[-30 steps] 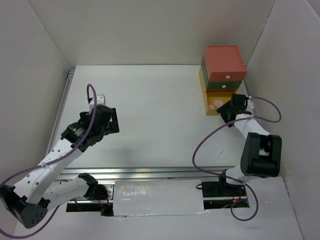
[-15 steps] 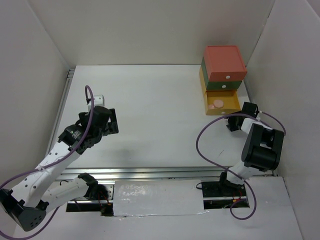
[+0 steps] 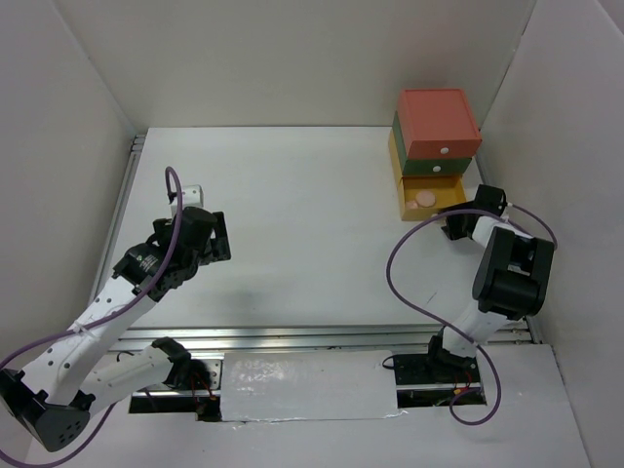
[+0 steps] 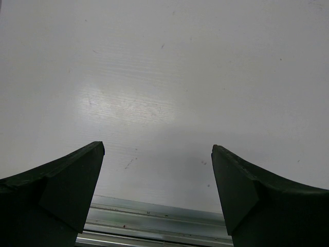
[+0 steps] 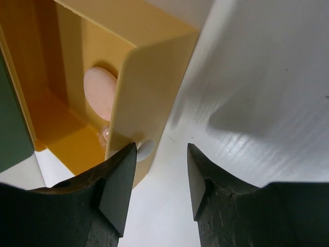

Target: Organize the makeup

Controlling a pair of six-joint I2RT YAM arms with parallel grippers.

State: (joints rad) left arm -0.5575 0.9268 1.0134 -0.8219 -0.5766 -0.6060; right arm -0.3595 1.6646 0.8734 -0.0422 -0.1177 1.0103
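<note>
A peach compact [image 3: 424, 200] lies inside the pulled-out yellow drawer [image 3: 435, 216] at the bottom of the stacked box. The right wrist view shows the same compact [image 5: 100, 95] behind the drawer's front panel [image 5: 149, 77]. My right gripper [image 3: 462, 223] hovers just in front of that panel, jaws apart and empty [image 5: 160, 172]. Its left fingertip sits beside the white knob [image 5: 145, 150]. My left gripper [image 3: 216, 237] is over the left side of the table, wide open with nothing in it [image 4: 158, 154]. A smaller pink item lies beside the compact in the drawer.
The stacked red, green and yellow drawer box [image 3: 437, 122] stands at the back right against the white wall. A metal rail [image 4: 154, 218] runs along the table edge below my left fingers. White walls enclose the table on three sides.
My right gripper has pulled back from above the yellow drawer to the front of its panel, and its jaws have narrowed. The left arm has barely moved.
</note>
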